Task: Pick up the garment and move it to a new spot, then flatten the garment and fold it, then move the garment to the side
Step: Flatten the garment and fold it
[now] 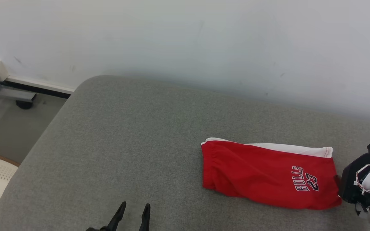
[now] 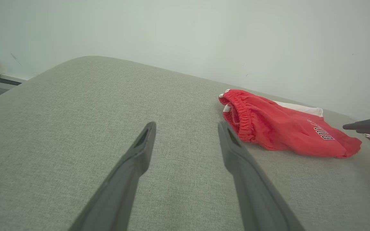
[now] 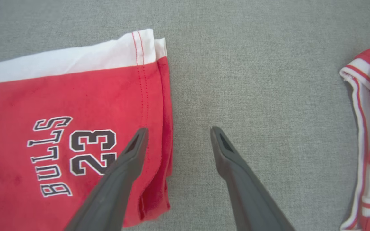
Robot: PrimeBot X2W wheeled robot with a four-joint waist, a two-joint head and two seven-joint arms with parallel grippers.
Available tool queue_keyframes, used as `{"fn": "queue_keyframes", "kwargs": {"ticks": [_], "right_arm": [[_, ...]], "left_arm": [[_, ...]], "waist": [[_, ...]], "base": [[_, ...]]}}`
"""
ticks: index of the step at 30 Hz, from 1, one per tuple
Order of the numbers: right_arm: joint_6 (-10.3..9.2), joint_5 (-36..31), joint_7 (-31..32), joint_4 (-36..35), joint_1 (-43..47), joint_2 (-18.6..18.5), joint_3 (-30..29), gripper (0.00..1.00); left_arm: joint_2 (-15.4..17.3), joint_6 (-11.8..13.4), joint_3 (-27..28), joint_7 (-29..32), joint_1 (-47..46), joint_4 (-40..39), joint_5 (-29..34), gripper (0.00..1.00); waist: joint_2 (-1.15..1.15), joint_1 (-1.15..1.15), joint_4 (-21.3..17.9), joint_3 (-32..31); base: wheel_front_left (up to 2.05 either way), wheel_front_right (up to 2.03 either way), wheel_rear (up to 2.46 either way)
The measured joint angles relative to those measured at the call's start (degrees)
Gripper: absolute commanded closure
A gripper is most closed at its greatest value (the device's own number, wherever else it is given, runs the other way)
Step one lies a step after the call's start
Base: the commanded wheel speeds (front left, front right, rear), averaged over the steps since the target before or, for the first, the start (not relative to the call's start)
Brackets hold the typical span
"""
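Toward the right side of the grey cushion, the folded red shorts lie flat, waistband facing the middle and hem facing the right edge. Right at that hem hangs the right end effector, released and spread wide, gripping nothing: one finger is over the red hem, the other over bare cushion. Whether it touches the cloth I cannot tell. Near the front edge, well apart from the shorts, the left end effector is equally wide and empty. A red-and-white striped garment lies further right.
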Motion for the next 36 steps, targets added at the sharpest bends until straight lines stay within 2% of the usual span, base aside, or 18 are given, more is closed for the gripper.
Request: {"fn": "queue_keyframes", "kwargs": {"ticks": [14,15,16,17,18,25,31,33,36], "right_arm": [[0.00,-7.71,4.49,3.90,-3.40,0.15,-7.53,0.00],[-0.01,-8.15,4.63,3.93,-3.44,0.15,-7.93,0.36],[-0.01,-8.71,4.75,3.97,-3.49,0.19,-8.28,0.53],[0.00,-9.10,4.79,4.02,-3.61,0.32,-8.67,0.87],[0.00,-9.50,4.78,4.05,-3.75,0.51,-9.01,1.00],[0.02,-12.23,2.81,4.20,-3.05,0.70,-11.45,1.00],[0.01,-17.17,0.58,2.48,-1.51,-2.42,-13.39,1.00],[0.01,-17.85,0.60,1.41,-1.72,-1.92,-13.99,1.00],[0.00,-17.39,1.47,-0.18,-2.83,1.33,-14.02,1.00]], "left_arm": [[-0.82,-0.05,0.07,-0.07,-3.21,0.79,0.03,0.00],[-0.81,-0.03,0.11,-0.07,-3.21,0.89,-0.01,0.00],[-0.79,-0.01,0.16,-0.07,-3.22,0.93,-0.01,0.00],[-0.78,0.01,0.21,-0.07,-3.25,0.99,-0.02,0.00],[-0.79,0.03,0.16,-0.07,-3.28,1.01,-0.02,0.00],[-0.83,-0.02,-0.31,0.31,-3.38,1.45,-0.18,0.00],[-0.26,0.32,-0.21,0.62,-3.34,1.54,-0.38,0.00],[-0.01,0.46,-0.15,0.77,-3.24,1.46,-0.55,0.00],[0.18,0.54,0.05,0.76,-3.12,1.44,-0.73,0.00]], "waist": [[0.00,0.00,5.26,6.60],[0.00,0.00,5.38,6.74],[0.00,0.00,5.40,6.78],[0.00,0.00,5.34,6.76],[0.00,0.00,5.24,6.67],[0.00,0.01,4.35,5.25],[0.00,0.00,3.76,3.15],[0.00,-0.01,3.62,2.39],[0.00,0.00,3.40,1.37]], "base": [[0.00,0.00,0.00],[0.00,0.00,0.00],[0.00,0.00,0.00],[0.00,0.00,0.00],[0.00,0.00,0.00],[0.00,0.00,0.00],[0.00,0.00,0.00],[0.00,0.00,0.00],[0.00,0.00,0.00]]}}
